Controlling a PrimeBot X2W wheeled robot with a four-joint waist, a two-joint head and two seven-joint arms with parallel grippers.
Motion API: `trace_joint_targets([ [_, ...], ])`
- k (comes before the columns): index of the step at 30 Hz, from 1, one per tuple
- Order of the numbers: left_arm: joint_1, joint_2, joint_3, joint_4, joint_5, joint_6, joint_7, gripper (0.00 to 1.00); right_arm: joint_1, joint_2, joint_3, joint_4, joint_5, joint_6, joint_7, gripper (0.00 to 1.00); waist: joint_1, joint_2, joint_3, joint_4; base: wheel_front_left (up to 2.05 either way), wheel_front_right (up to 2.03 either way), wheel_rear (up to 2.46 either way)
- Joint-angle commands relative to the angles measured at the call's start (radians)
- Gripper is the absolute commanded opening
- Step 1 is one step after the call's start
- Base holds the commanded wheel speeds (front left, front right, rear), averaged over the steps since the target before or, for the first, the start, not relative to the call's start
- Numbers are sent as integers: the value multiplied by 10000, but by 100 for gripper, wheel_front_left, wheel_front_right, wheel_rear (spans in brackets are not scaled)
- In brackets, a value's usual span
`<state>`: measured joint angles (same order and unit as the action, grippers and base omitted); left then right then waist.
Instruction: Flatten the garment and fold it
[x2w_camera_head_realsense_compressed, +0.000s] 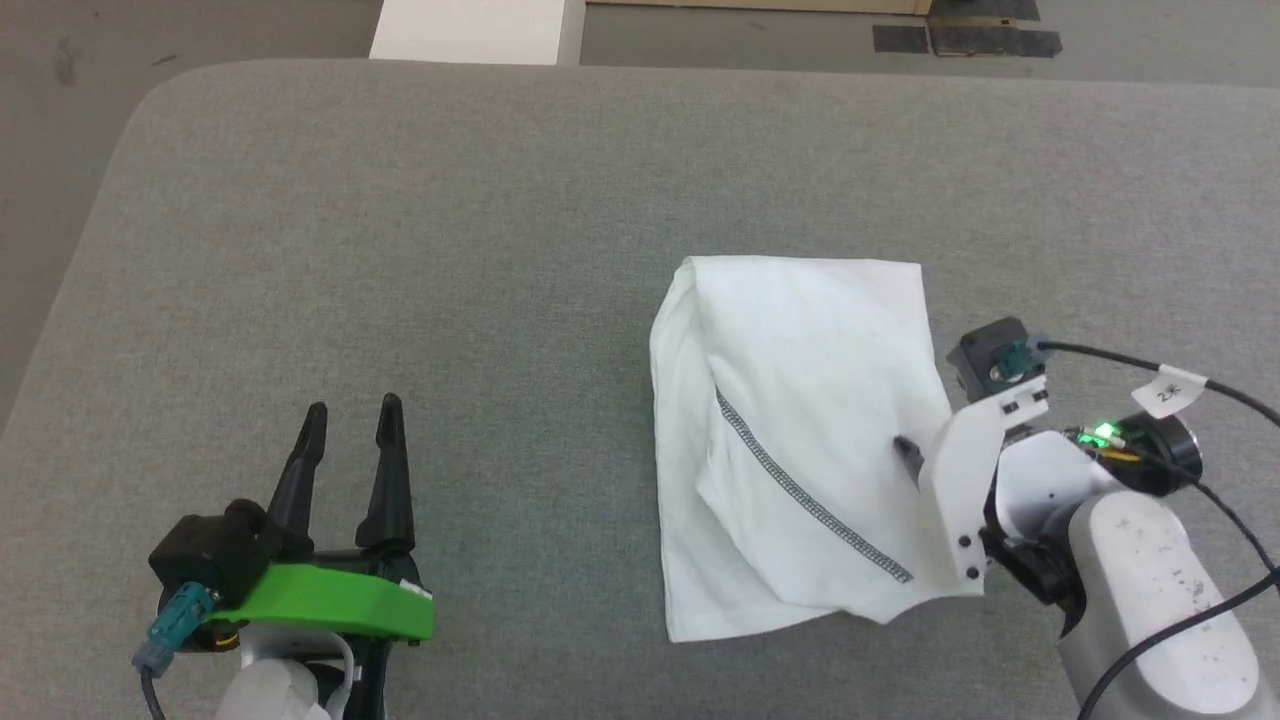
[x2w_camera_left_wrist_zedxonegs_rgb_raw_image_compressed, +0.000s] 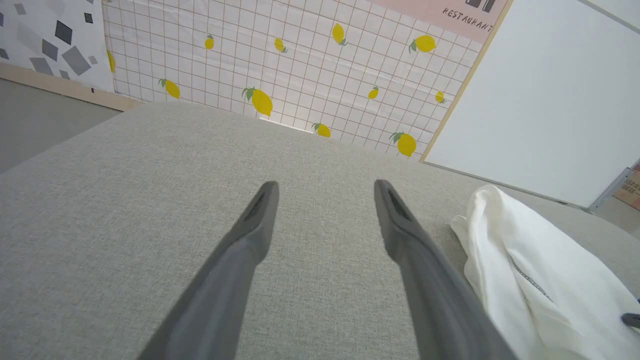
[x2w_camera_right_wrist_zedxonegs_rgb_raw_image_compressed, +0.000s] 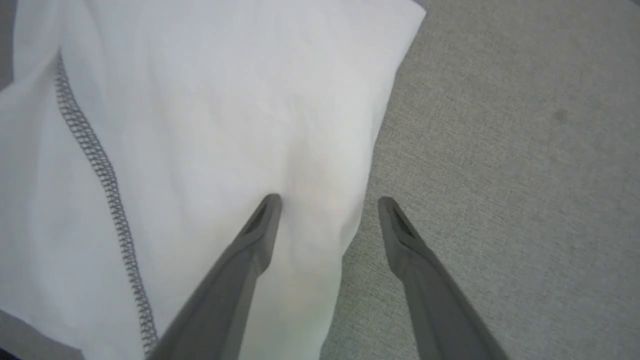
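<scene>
The garment lies on the right half of the grey padded table, folded down to a rough rectangle. It looks a shade longer running away from the robot than across, so the long axis points near to far. The far edge is crisp and straight, while the near edge is looser, with one layer lapping over another at a slant. A line of dark zigzag stitching cuts diagonally across it, from the middle of the left side down towards the near right corner. Over to the right gripper, which is at the garment's right edge with its fingers spread wide and nothing between them. In the right wrist view one finger sits over the white cloth and the other over bare table just past the edge. Whether the tips touch anything, I can't tell. In the head view a single dark fingertip pokes out past the arm's white bracket, above the cloth. The left gripper is well apart from the garment at the near left, fingers splayed wide over bare table and holding nothing. Beyond the table stands a lemon-print tiled wall.
</scene>
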<state>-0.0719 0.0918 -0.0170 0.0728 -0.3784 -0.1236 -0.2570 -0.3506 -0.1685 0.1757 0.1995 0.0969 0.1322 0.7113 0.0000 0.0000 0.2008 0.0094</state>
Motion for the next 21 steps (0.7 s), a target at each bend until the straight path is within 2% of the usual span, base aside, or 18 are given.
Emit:
trace_joint_targets([
  [1,-51,80,-1,-13,60,-71,-47,100,111,53,-12,153,-147,-15,104,100,0,0,115,106,0,0,0],
  [11,-90,47,-23,84,-30,-71,-47,100,52,-52,-154,1357,-217,-15,439,100,0,0,312,410,0,0,0],
  [12,-100,43,-23,91,-32,-71,-47,100,30,-67,-171,1422,-194,-15,464,35,0,0,314,426,0,0,0],
  [13,-110,40,-20,99,-35,-71,-47,100,4,-95,-170,1478,-168,-15,459,7,0,0,310,441,0,0,0],
  [14,-114,38,-13,104,-36,-71,-47,100,-23,-125,-167,1513,-149,-15,440,0,0,0,306,445,0,0,0],
  [18,-77,45,94,108,-32,-71,-47,100,-177,-302,48,1542,-59,-15,377,0,0,0,210,367,0,0,0],
  [21,15,37,266,57,9,-69,-47,100,-362,-644,637,1337,111,-15,307,0,0,0,96,90,0,0,0],
])
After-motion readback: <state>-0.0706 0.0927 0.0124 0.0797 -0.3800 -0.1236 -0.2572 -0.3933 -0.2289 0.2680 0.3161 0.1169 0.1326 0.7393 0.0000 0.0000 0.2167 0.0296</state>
